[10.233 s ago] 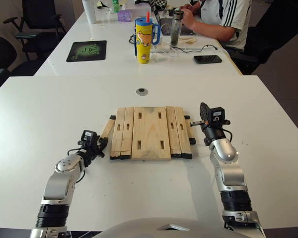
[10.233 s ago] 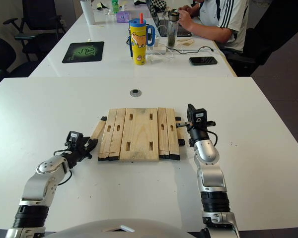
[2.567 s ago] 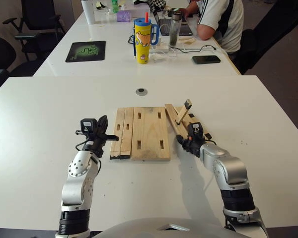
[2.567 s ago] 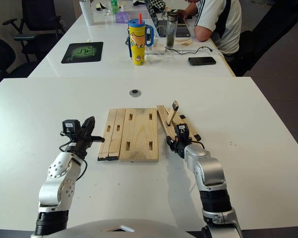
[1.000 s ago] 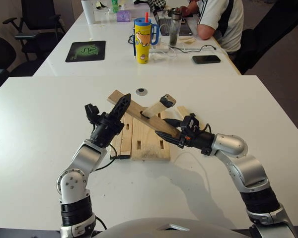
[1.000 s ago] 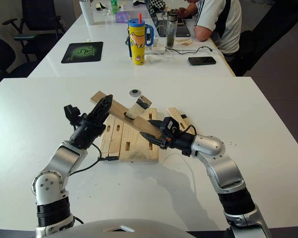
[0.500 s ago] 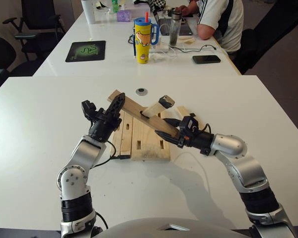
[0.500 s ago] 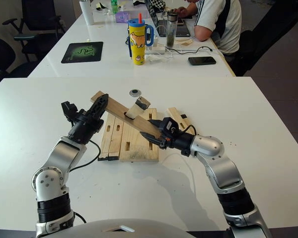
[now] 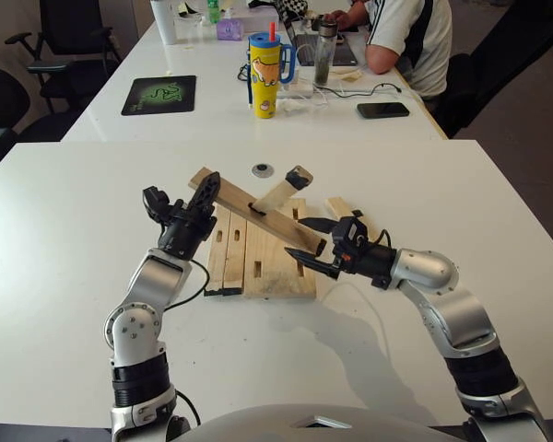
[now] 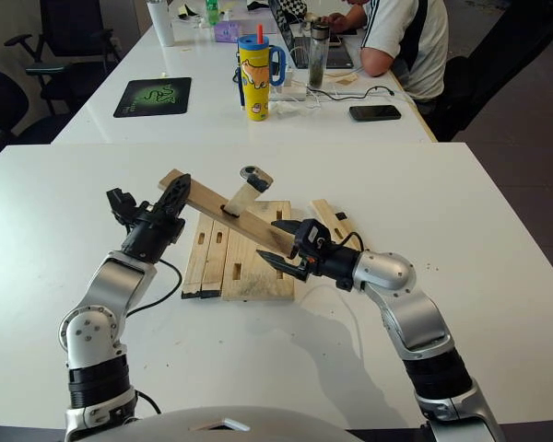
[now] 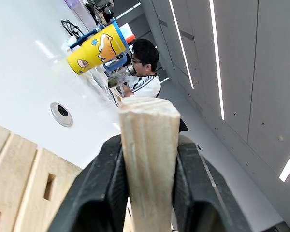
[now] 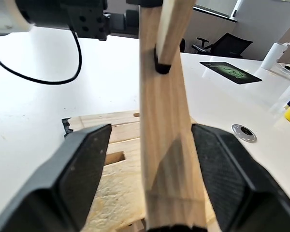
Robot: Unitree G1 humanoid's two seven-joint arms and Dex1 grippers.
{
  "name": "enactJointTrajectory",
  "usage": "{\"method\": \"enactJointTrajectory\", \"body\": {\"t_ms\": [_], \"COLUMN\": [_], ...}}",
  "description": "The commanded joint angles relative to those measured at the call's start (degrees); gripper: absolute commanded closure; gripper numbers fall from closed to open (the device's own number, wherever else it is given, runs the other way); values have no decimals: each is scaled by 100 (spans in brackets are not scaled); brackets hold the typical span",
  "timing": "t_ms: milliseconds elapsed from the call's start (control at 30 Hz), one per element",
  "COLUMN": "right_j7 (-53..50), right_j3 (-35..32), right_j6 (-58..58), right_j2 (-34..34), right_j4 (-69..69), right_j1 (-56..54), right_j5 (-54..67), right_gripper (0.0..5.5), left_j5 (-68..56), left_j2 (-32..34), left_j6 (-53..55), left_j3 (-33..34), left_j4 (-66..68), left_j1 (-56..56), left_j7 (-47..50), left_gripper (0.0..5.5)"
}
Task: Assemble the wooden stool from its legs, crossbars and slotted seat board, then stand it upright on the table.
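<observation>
The leg [image 9: 258, 214] hangs slanted in the air over the seat board [image 9: 278, 267], its far, high end towards the robot's left, its near, low end towards the right; a crossbar [image 9: 284, 189] is stuck through the leg's slot and sticks up and away from it at an angle.

The left gripper [image 9: 203, 198] is clamped on the leg's high end; in the left wrist view both black fingers [image 11: 106, 181] press flat against the two sides of the wood [image 11: 149, 159].

The right gripper [image 9: 293, 236] is spread wide about the leg's low end, one finger above it and one below; in the right wrist view the leg [image 12: 166, 145] runs up between the two pads [image 12: 82, 179]; a plain gap shows on one side; on the other the pad lies close, and whether it touches cannot be told.

The left arm is bent at the elbow, the forearm rising steeply to the wrist, the gripper pointing up and away; the right arm has its elbow out to the right, the forearm running nearly level over the table [image 9: 74, 212], the gripper pointing towards the robot's left.

The seat board lies flat on the table under the leg's low half; two slotted planks [image 9: 223, 247] lie flat against its left edge; another wooden piece [image 9: 337, 208] lies just beyond its right far corner; a yellow mug [image 9: 267, 74] stands on the next table, well apart.
</observation>
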Motion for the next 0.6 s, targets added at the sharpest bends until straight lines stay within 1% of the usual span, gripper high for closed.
{"method": "enactJointTrajectory", "body": {"t_ms": [33,133,200,400,500,600], "right_j7": [585,786,799,670,327,-153], "right_j3": [395,740,936,1306,1422,1350], "right_j6": [-76,-502,-734,-927,-1035,-891], "right_j2": [-575,-823,-815,-549,-327,16], "right_j4": [207,510,774,1426,1841,2268], "right_j1": [163,120,10,-242,-378,-575], "right_j5": [-291,-781,-1075,-1584,-1976,-2167], "right_gripper": [245,245,245,245,245,245], "left_j5": [66,-32,-32,49,83,164], "left_j2": [204,316,353,372,387,399], "left_j6": [-207,-303,-315,-291,-314,-342], "left_j3": [299,532,572,531,544,544], "left_j4": [125,220,240,241,268,307], "left_j1": [-324,-564,-631,-608,-616,-631], "left_j7": [1,22,12,-24,-24,-59], "left_gripper": [447,447,447,447,447,447]}}
